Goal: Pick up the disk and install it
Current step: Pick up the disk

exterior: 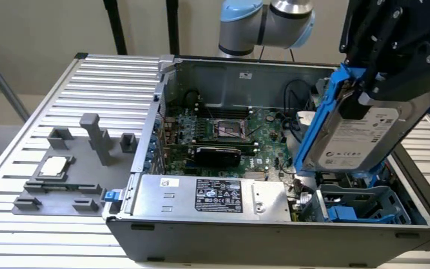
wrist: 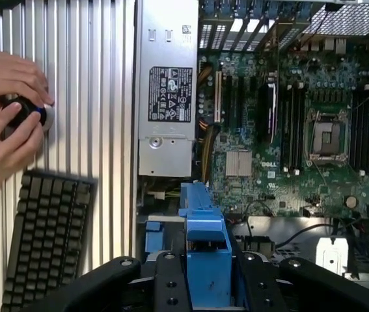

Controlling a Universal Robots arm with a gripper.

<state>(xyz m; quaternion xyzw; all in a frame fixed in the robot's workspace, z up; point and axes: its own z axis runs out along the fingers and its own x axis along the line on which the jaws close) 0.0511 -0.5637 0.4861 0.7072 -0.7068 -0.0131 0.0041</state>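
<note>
Where it hangs over the metal case (exterior: 260, 78), the gripper (exterior: 379, 84) clamps the blue-framed disk (exterior: 357, 140).

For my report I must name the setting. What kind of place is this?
Probably a robotics lab bench for computer assembly: an open PC case stands on a slatted metal table, the gripper holds the disk above it, and a keyboard lies nearby.

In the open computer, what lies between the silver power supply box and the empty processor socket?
A long black card stands between the power supply and the socket, as the exterior view shows.
</note>
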